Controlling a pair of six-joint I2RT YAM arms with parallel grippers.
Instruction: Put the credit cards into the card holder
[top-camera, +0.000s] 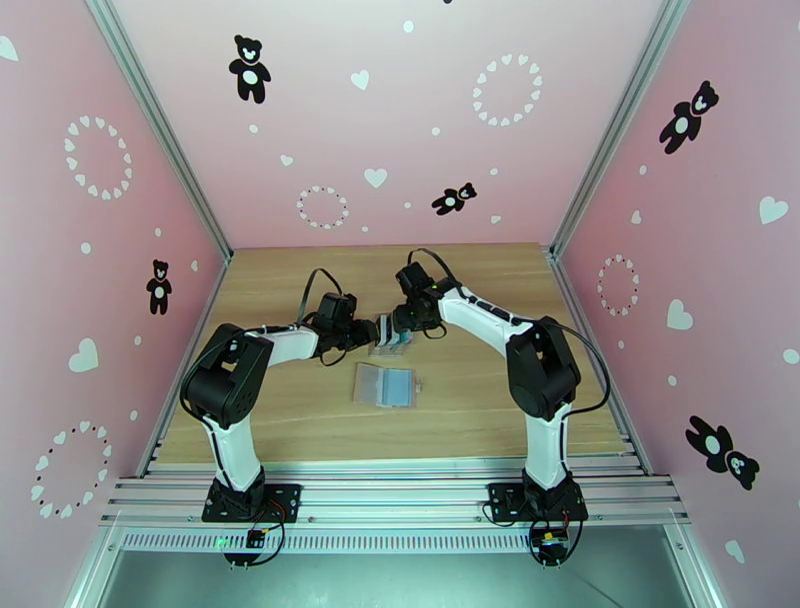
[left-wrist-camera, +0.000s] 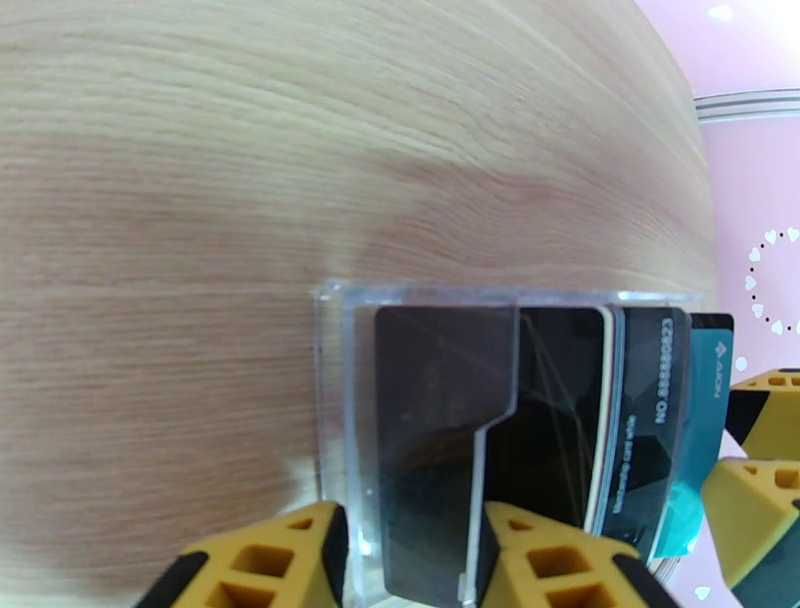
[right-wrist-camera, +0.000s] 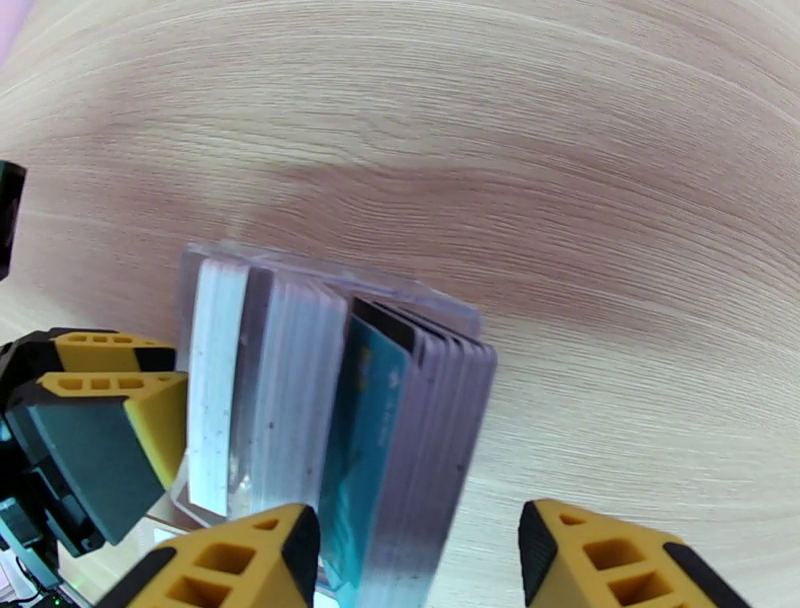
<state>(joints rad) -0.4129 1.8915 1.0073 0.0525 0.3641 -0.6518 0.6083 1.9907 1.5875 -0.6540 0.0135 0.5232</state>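
The credit cards (right-wrist-camera: 440, 420) stand on edge in a clear slotted stand (top-camera: 388, 335) at mid-table, a teal card (right-wrist-camera: 365, 430) among grey ones. My right gripper (right-wrist-camera: 415, 560) straddles this stack from the right, open, with a gap at its outer finger. My left gripper (left-wrist-camera: 410, 560) comes from the left and is open at the stand's (left-wrist-camera: 440, 400) dark-tinted wall. In the top view the left gripper (top-camera: 372, 338) and right gripper (top-camera: 403, 325) meet over the stand. The card holder (top-camera: 385, 385) lies open and flat just in front, its right half light blue, a small tab on its right edge.
The wooden table (top-camera: 300, 420) is enclosed by pink walls at the left, right and back. The right gripper's yellow fingers (left-wrist-camera: 765, 470) show at the edge of the left wrist view, close to the teal card (left-wrist-camera: 705, 400).
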